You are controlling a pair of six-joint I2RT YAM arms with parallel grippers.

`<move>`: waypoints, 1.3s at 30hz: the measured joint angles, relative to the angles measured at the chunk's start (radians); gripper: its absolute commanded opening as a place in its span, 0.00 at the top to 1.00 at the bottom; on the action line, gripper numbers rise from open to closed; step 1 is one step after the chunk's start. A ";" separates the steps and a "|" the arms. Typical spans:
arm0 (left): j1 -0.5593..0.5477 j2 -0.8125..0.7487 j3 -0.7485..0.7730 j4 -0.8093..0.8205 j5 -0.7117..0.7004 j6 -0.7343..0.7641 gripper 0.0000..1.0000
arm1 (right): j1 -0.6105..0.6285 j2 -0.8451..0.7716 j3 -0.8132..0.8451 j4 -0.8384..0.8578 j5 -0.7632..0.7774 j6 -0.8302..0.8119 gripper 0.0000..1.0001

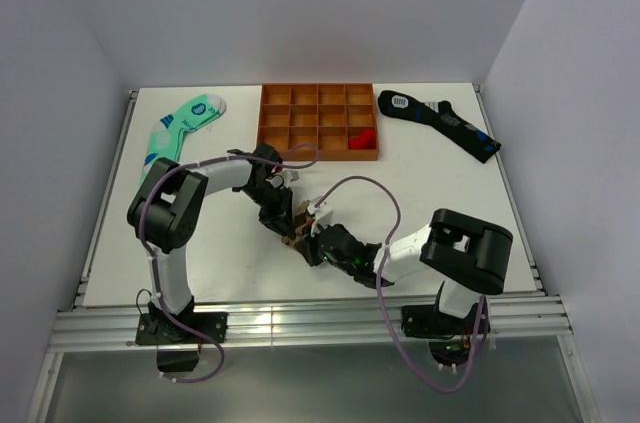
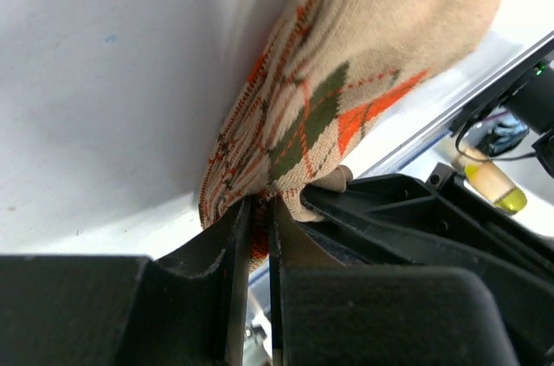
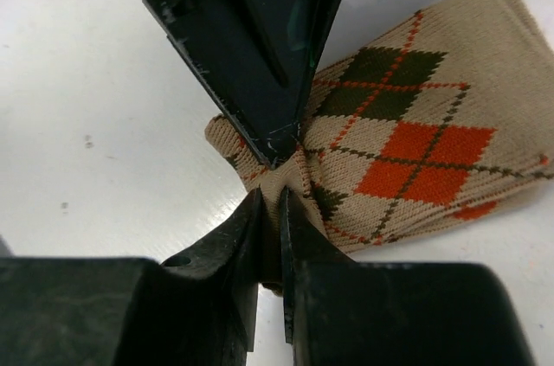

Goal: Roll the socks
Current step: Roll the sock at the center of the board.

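The tan argyle sock (image 3: pixel 415 141), with orange and dark green diamonds, lies bunched on the white table between my two grippers. In the top view only a small brown patch of the sock (image 1: pixel 294 236) shows. My left gripper (image 2: pixel 258 210) is shut on one edge of the sock (image 2: pixel 329 98), knit fabric pinched between its jaws. My right gripper (image 3: pixel 277 202) is shut on a fold at the facing edge, tip to tip with the left gripper's fingers (image 3: pixel 260 54). Near the table's middle front, the left gripper (image 1: pixel 288 223) and right gripper (image 1: pixel 308 240) meet.
An orange compartment tray (image 1: pixel 318 154) stands at the back centre with a red item (image 1: pixel 363 137) in one cell. A mint-green sock (image 1: pixel 183 126) lies at the back left. A black sock with blue marks (image 1: pixel 438 121) lies at the back right.
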 measured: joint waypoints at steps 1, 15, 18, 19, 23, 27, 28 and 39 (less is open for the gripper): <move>0.000 -0.014 -0.015 0.022 -0.003 -0.008 0.83 | -0.015 0.000 -0.007 0.013 -0.030 0.010 0.90; -0.005 -0.288 -0.245 0.468 -0.189 -0.117 0.71 | -0.225 0.020 -0.067 0.124 -0.560 0.172 0.91; -0.005 -0.396 -0.341 0.590 -0.247 -0.156 0.71 | -0.235 0.039 -0.012 0.050 -0.646 0.189 0.92; -0.005 -0.432 -0.378 0.628 -0.266 -0.166 0.71 | -0.241 0.045 0.007 0.021 -0.675 0.193 0.91; -0.032 -0.596 -0.547 0.789 -0.389 -0.230 0.71 | -0.288 0.052 0.058 -0.094 -0.773 0.198 0.94; -0.146 -0.731 -0.695 0.918 -0.523 -0.265 0.69 | -0.344 0.049 0.120 -0.267 -0.861 0.175 0.94; -0.178 -0.756 -0.727 0.950 -0.547 -0.272 0.68 | -0.358 0.049 0.150 -0.338 -0.880 0.160 0.94; -0.373 -0.962 -0.954 1.176 -0.776 -0.281 0.66 | -0.452 0.156 0.505 -1.048 -0.951 -0.090 0.98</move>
